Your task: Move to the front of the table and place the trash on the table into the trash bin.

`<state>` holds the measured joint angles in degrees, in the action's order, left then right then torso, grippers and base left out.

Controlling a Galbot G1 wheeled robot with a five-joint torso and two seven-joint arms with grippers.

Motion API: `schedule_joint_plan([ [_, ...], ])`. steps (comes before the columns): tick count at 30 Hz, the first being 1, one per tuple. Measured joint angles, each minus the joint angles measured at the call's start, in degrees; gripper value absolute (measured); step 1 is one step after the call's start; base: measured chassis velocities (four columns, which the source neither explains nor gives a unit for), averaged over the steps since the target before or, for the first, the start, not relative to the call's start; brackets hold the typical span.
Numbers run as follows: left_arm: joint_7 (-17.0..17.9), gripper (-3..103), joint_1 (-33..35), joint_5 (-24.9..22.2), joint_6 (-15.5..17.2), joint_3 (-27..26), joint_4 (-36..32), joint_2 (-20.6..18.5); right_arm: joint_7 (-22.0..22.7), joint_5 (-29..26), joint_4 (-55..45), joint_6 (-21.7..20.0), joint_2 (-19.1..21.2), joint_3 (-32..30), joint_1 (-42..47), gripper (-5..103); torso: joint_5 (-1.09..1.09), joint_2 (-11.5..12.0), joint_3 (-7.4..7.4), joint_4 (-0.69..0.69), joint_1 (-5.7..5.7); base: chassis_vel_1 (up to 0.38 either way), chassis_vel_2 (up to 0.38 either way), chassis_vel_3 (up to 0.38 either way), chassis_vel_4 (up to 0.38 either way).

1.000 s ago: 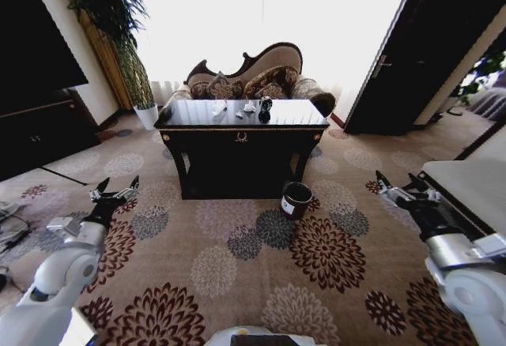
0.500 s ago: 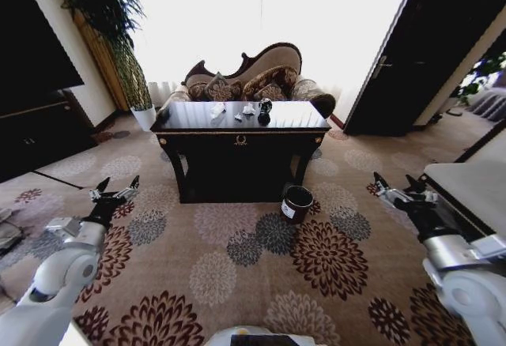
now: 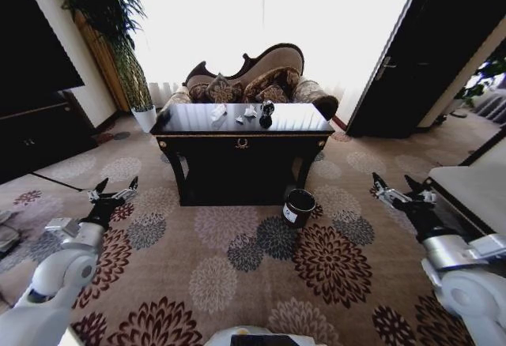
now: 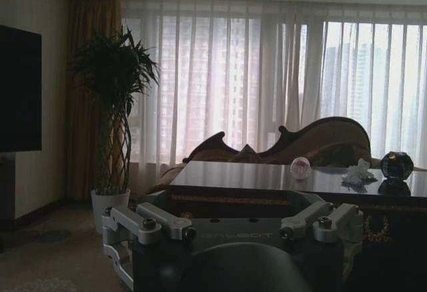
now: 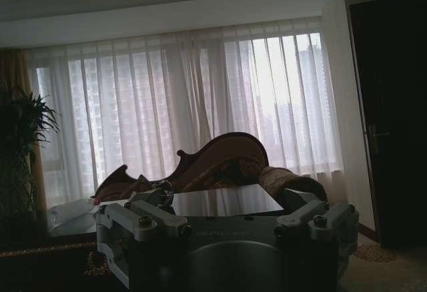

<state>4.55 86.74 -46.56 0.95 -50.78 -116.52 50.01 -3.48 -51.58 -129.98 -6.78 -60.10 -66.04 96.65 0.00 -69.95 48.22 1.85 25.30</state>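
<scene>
Ahead: glossy dark wooden table [image 3: 241, 129], white paper wads [image 3: 219, 112]; left gripper [image 3: 112, 192], right gripper [image 3: 393, 190] spread wide, empty; best approach square, skirting small black cylindrical bin [image 3: 299, 207].

The worktop [image 3: 241, 129] stands ahead, centred. On it the trash [image 3: 219, 112] lies in a loose row: a clear plastic bottle at the left, paper wads in the middle, a round piece [image 3: 266, 112] at the right end. The trash bin [image 3: 299, 207] sits on the carpet [image 3: 237, 275] before the worktop's front right leg. A sofa [image 3: 253, 77] stands behind the worktop, a potted plant [image 3: 126, 54] behind its left end. The left pincer [image 3: 111, 193] and right pincer [image 3: 393, 190] are held level at either side, well short of the worktop, both spread.
</scene>
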Motion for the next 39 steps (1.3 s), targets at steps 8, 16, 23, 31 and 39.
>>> schedule_joint_plan([
  [8, 0.38, 100, -0.48, 2.28, -0.12, 0.32, 0.62, 0.00, 0.36, -0.22, -0.06, -0.25, -0.17, 0.19, -0.01, 100, 0.00, 0.00, 0.01, 0.01, 0.02, -0.115, 0.108, 0.113, -0.119],
  [16, 0.49, 100, -0.57, 1.77, 0.09, 0.37, 0.66, -0.11, 1.87, -1.46, -0.24, -1.21, -0.20, 0.40, -0.59, 100, 0.00, 0.00, 0.00, 0.00, 0.01, -0.104, 0.113, 0.102, -0.105],
  [23, 0.13, 100, -0.47, 1.15, 0.79, 0.43, 0.18, -0.06, 2.08, -1.76, -0.31, -1.52, -0.10, 0.40, -0.74, 100, 0.00, 0.00, 0.00, 0.01, 0.01, -0.100, 0.102, 0.101, -0.100],
  [31, 0.04, 100, -0.39, 0.81, 1.29, 0.43, 0.02, 0.24, 2.04, -1.75, -0.43, -1.59, 0.03, 0.37, -0.63, 100, 0.00, 0.19, -0.11, 0.01, -0.08, -0.094, 0.091, 0.099, -0.088],
  [39, -0.10, 100, 0.01, 0.66, 1.17, 0.30, 0.06, 0.29, 2.03, -1.64, -0.62, -1.71, 0.25, 0.74, -0.72, 100, 0.00, 0.40, -0.23, 0.01, -0.18, -0.089, 0.085, 0.087, -0.083],
])
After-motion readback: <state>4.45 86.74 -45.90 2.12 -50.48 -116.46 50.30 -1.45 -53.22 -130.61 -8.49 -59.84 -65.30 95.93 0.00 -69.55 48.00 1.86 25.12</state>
